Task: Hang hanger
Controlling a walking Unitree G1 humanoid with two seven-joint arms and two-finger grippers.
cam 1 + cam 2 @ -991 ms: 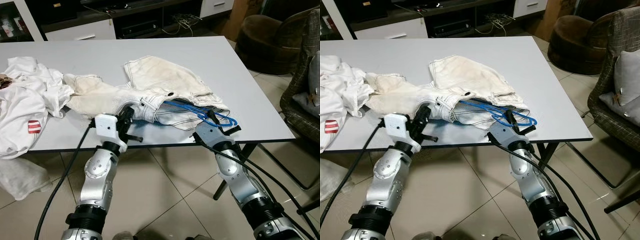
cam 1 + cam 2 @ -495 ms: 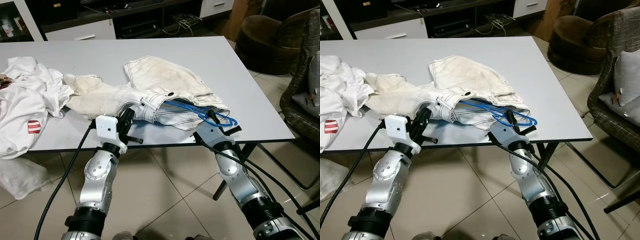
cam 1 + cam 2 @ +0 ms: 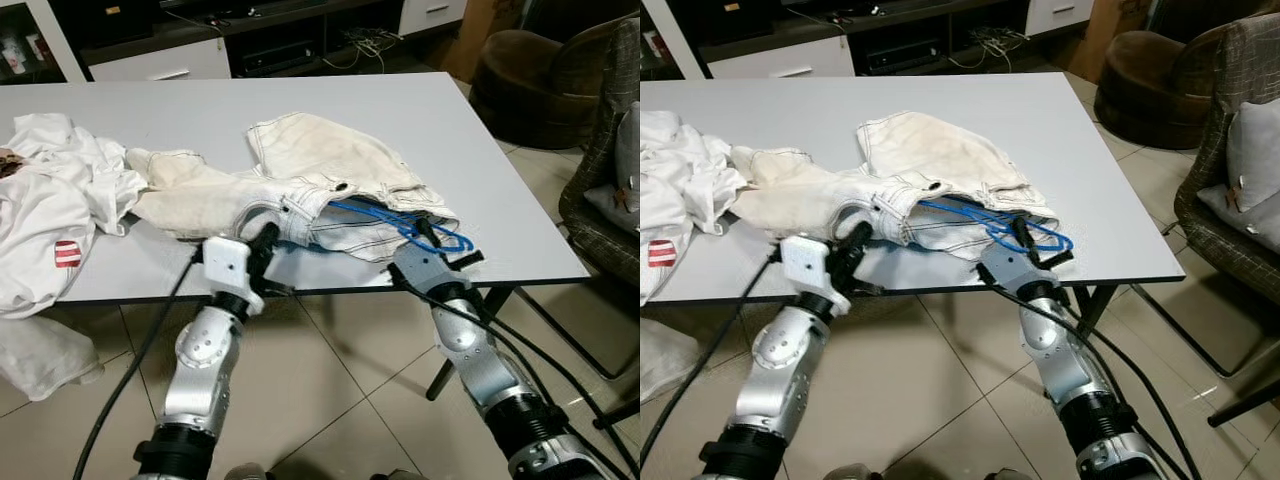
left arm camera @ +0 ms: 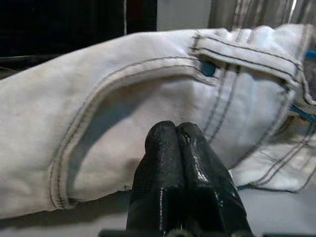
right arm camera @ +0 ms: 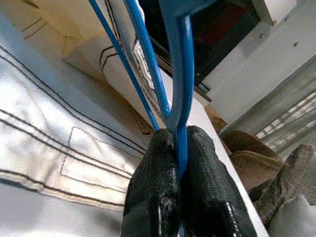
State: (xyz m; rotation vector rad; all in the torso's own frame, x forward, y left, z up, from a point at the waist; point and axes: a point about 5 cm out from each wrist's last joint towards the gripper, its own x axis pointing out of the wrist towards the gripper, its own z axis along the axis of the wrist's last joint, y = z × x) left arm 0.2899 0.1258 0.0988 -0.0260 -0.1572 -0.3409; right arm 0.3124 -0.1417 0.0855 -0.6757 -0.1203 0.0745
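a blue hanger (image 3: 405,222) lies on the near right part of a grey table (image 3: 480,160), most of it tucked inside a pair of off-white jeans (image 3: 330,185) that are spread across the table's middle. its long axis runs from far left to near right: the far-left end is hidden under the denim near the waistband, and the looped near-right end sticks out of the cloth toward the table's near edge. the right gripper (image 3: 430,240) sits at that exposed end, just at the near edge of the table, and its two black fingers (image 5: 207,187) are clamped on the hanger's blue wire, which in the right wrist view rises straight out from between them and forks into thinner blue strands running over the jeans. the left gripper (image 3: 265,238) is to the left of the hanger, well apart from its exposed end, with its tip at the near side of the jeans beside the waistband; in the left wrist view its fingers (image 4: 163,148) are pressed together with nothing between them, pointing at the stitched denim. a crumpled white shirt (image 3: 50,215) with a red and white patch lies on the left part of the table, partly hanging over the near edge. a brown armchair (image 3: 530,75) stands past the table's far right corner on the tiled floor (image 3: 340,400).
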